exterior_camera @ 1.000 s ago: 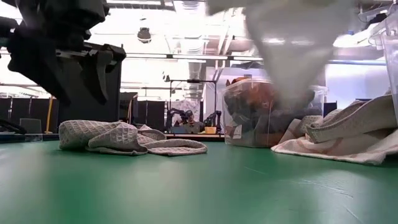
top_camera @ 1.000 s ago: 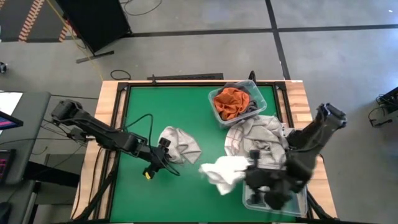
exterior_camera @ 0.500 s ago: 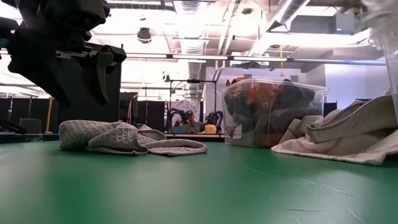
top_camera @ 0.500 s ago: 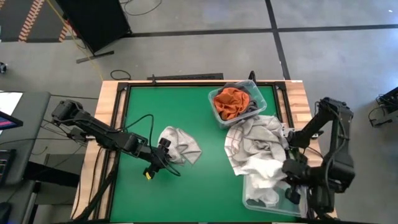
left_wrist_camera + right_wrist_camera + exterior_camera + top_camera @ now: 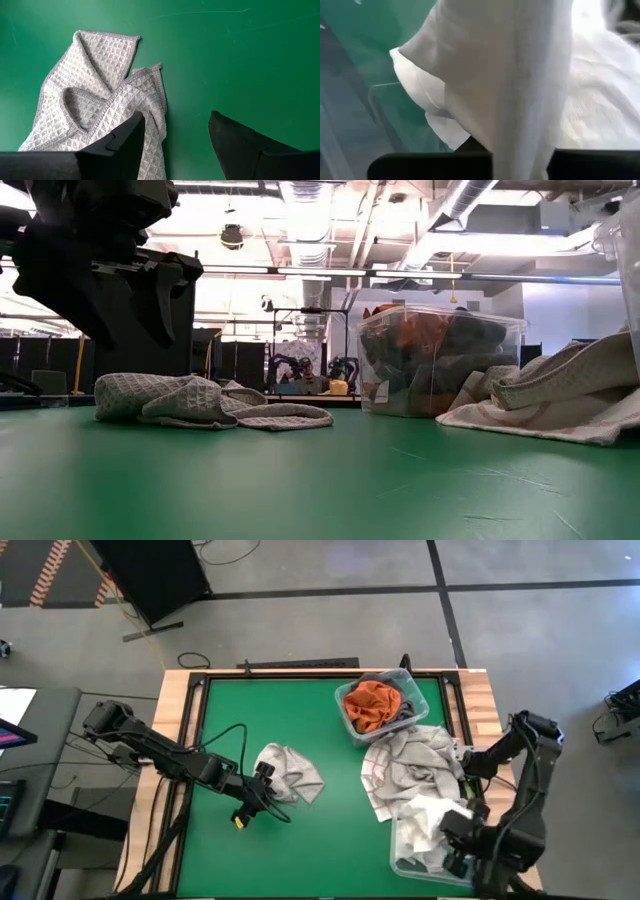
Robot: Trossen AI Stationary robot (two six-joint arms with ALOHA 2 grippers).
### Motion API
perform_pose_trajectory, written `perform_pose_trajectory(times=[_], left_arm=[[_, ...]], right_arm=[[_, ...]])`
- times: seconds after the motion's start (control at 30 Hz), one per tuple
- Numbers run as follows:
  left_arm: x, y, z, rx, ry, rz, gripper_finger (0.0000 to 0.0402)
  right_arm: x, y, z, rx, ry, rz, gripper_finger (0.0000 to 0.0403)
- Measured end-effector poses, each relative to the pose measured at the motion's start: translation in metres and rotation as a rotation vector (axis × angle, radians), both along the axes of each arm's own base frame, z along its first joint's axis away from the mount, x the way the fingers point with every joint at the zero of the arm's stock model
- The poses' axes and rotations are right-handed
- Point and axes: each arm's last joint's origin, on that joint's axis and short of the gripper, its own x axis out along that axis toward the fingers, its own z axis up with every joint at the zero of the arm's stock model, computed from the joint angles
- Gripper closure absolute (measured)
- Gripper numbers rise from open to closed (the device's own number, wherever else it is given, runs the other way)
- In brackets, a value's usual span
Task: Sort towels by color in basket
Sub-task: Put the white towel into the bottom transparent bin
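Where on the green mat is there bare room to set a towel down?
Bare: the mat behind the plaid towel, left of the orange-towel bin; also the front strip between that towel and the front bin. Crowded: the right side, with heaped towels between the bins.

Overhead view straight down on green table (image 5: 300, 720), low view level across it, wrist views close on cloth

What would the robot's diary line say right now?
right gripper: shut on white towel, over near bin | left gripper: open, beside grey towel | far bin: orange towel
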Motion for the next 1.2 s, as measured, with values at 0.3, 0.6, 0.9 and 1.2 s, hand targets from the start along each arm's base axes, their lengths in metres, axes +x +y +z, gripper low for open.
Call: perform_pose_trajectory(times=[0.3,0.6,0.9,1.2], left_arm=[[0.000,0.000,0.000,-0.002,0.001,0.004,0.0191],[0.000,0.000,0.000,-0.006,0.004,0.009,0.0191],[-0.001,0.000,-0.001,-0.005,0.013,0.012,0.0191],[-0.001,0.001,-0.001,-0.002,0.020,0.012,0.0191]], right_arm=[[0.038,0.016,-0.032,0.027,0.158,0.086,0.0373],[0.068,0.011,-0.057,-0.012,0.221,0.215,0.0373],[0.074,-0.016,-0.085,0.154,0.148,0.274,0.0373],[0.092,-0.035,-0.093,0.225,0.000,0.339,0.0369]])
